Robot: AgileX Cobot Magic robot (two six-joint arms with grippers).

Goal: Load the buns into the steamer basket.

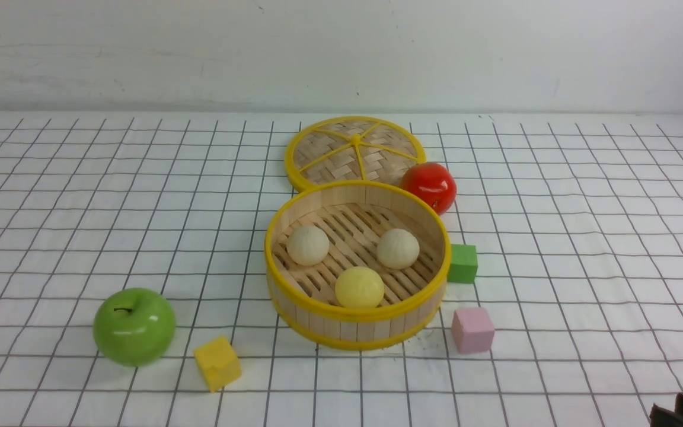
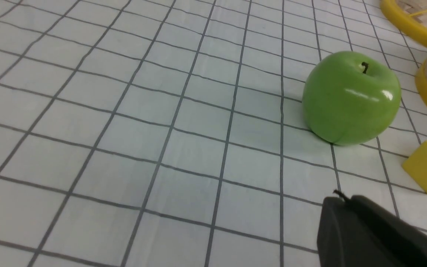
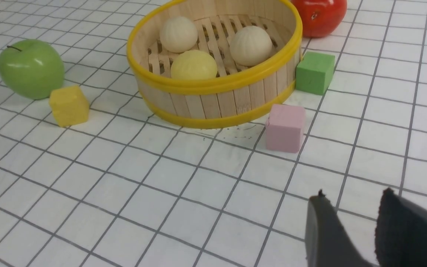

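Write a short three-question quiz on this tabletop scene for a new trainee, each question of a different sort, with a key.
1. True or false: all three buns lie inside the steamer basket.
2. Multiple choice: which block sits nearest the green apple? A) the green block B) the pink block C) the yellow block
3. Fill in: the woven lid lies flat on the table behind the basket, and the red ____ sits at its right edge.

Key: 1 true; 2 C; 3 tomato.
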